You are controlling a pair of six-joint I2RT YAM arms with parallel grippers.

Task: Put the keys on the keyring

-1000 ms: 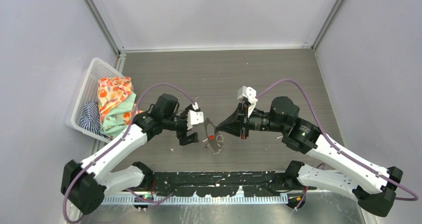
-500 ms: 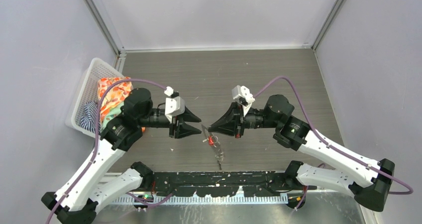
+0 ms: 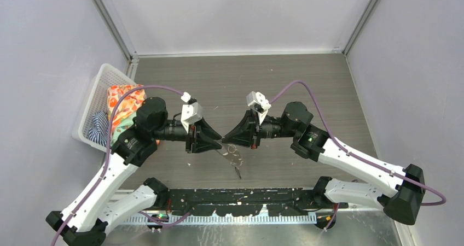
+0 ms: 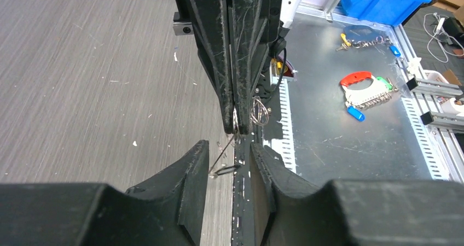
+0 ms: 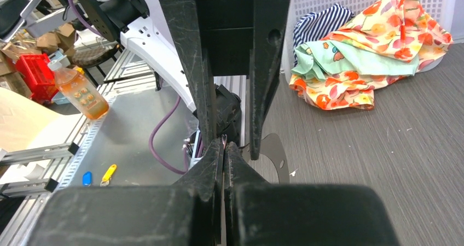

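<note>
My right gripper [image 3: 224, 142] is shut on the keyring [image 4: 235, 120], a thin silver wire ring pinched at its fingertips [image 5: 223, 143]. A second small ring [image 4: 258, 112] hangs beside them. Wire and small silver pieces dangle below toward the table [image 3: 236, 167]. My left gripper [image 3: 220, 141] meets the right one tip to tip; its jaws stand a narrow gap apart [image 4: 228, 147]. A thin wire strand [image 4: 221, 153] runs between them, touching the left finger. I cannot make out the red-headed key in any view.
A white basket [image 3: 96, 101] of colourful clothes stands at the left wall. A flat grey plate [image 5: 276, 153] hangs at the grippers' tips. Beyond the near edge, the metal bench holds a red-handled key bunch [image 4: 366, 90] and an orange bottle [image 5: 76, 90].
My left gripper has narrowed from wide open and risen to meet the right one's tips. The right gripper has shifted left and farther back with the ring; the red key head no longer shows.
</note>
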